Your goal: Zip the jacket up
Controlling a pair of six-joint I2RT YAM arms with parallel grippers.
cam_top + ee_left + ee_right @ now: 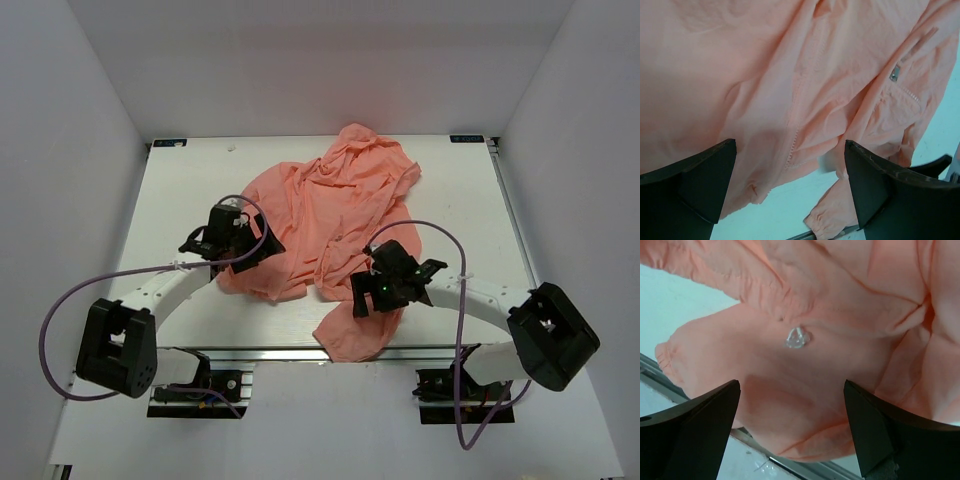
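The salmon-pink jacket point(335, 215) lies crumpled on the white table point(180, 200), and one end of it hangs over the near edge. My left gripper point(246, 246) hovers open over the jacket's left side. In the left wrist view a line of zipper teeth point(792, 145) runs down between the spread fingers of this gripper point(790, 172), with a small grey zipper pull point(894, 74) at the upper right and a gathered cuff point(827, 222) below. My right gripper point(374, 291) stands open above the overhanging part. Its point(790, 412) wrist view shows wrinkled fabric with a small clear triangular piece point(797, 337).
A metal rail point(270, 353) runs along the table's near edge, also seen as the rail point(805, 467) under the hanging fabric. White walls close in the table on the left, right and back. Purple cables point(450, 250) loop from both arms.
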